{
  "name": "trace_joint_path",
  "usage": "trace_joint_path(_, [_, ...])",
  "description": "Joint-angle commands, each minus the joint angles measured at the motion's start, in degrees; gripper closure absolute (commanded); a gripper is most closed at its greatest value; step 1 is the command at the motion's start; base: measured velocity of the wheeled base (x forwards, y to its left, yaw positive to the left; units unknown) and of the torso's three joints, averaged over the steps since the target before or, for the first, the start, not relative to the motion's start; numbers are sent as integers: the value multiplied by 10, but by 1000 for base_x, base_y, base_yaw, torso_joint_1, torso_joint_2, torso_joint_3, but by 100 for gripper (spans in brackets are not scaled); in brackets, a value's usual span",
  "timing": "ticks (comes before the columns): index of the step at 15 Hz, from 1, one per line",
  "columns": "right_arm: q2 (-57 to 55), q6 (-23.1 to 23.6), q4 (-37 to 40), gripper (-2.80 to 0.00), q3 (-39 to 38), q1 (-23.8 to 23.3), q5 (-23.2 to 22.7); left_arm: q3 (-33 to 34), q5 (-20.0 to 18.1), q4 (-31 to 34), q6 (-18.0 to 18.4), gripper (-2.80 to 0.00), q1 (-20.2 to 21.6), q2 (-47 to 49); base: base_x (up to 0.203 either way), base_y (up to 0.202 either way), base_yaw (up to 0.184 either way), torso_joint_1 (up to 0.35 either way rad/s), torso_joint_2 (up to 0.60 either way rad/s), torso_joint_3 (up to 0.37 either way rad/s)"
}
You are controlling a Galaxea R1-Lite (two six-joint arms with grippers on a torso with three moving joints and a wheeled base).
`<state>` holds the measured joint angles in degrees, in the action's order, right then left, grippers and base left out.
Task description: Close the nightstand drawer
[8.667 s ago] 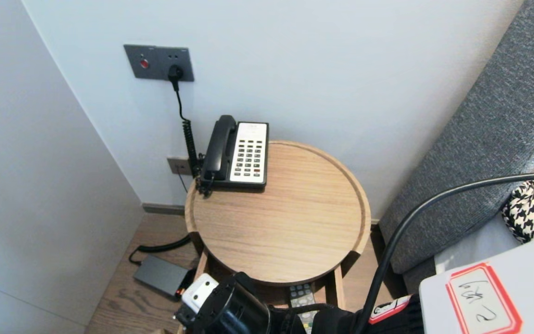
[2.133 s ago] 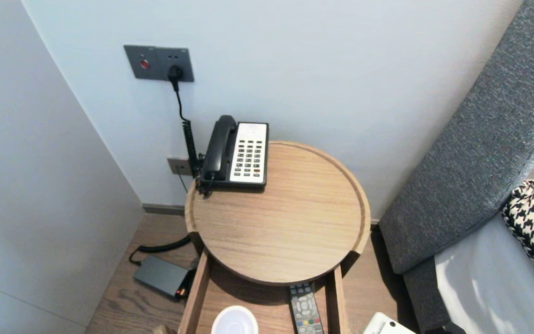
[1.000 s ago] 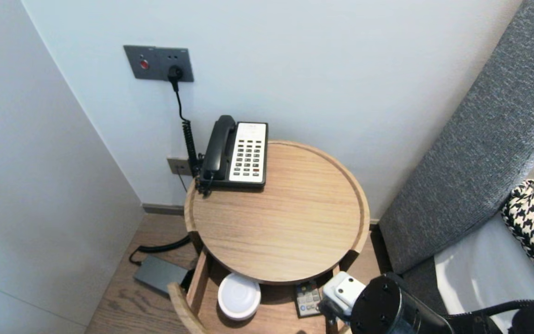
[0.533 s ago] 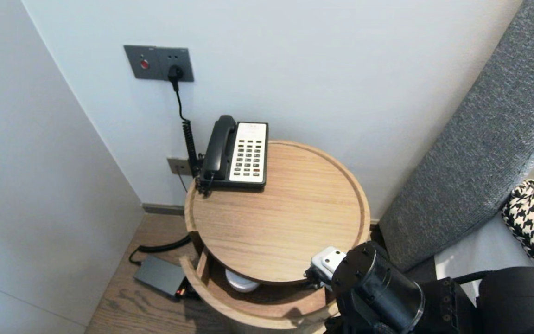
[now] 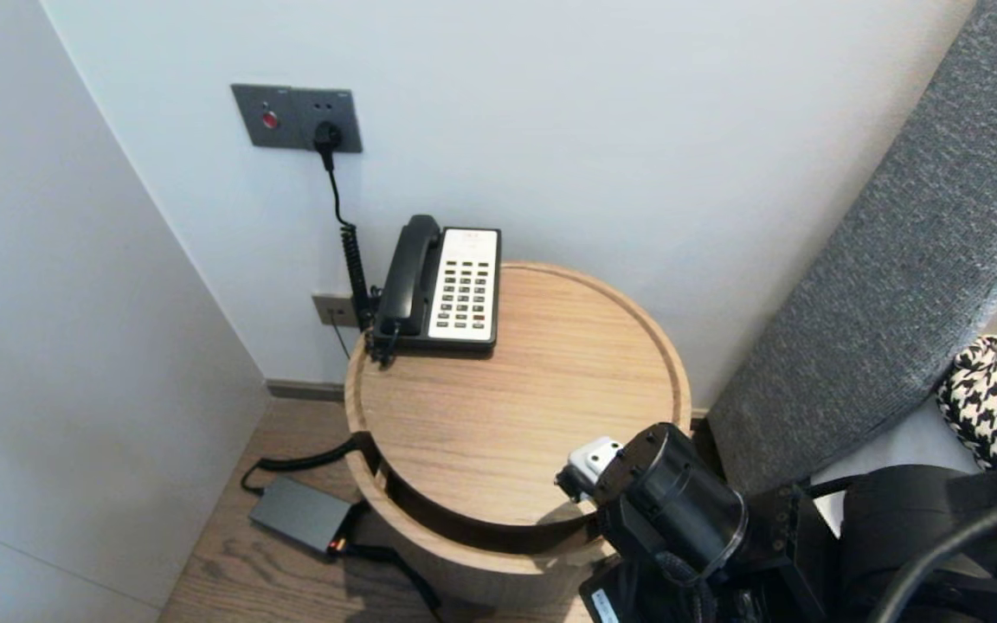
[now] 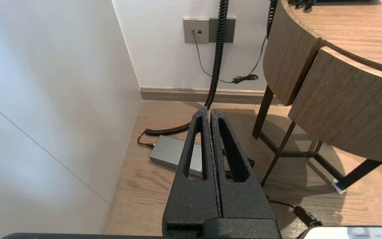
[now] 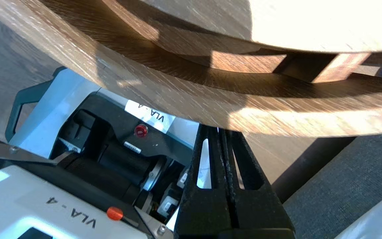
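Head view: your right arm is leaning at the drawer front, ajar just ahead. Left wrist: your left gripper is hanging pinched together, empty. Right wrist: your right gripper, closed and empty, is touching that front tip-first, "VLA-4" lettering showing beside it.

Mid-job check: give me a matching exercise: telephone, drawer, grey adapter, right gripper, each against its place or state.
1 telephone
2 drawer
3 grey adapter
4 right gripper

a on the floor
b shut, tips at the drawer's front
c at the back of the tabletop
d slightly ajar under the tabletop

Pairs: 1-c, 2-d, 3-a, 4-b
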<state>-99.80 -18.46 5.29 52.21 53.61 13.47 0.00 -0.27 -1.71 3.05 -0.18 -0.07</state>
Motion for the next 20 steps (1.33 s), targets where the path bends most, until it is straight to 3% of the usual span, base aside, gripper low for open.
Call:
trace_joint_path(1, [-9,-1,-3,0,3,0,2,7,-1,0,0,0,0,0,0,0,0,0,0,0])
trace_joint_path(12, [-22,-4,-42,0,4,0,28,7,0,0,0,0,0,0,0,0,0,0,0,0])
trace_joint_path(20, [17,-8,-44,0,-82,-3,28,7,0,0,0,0,0,0,0,0,0,0,0,0])
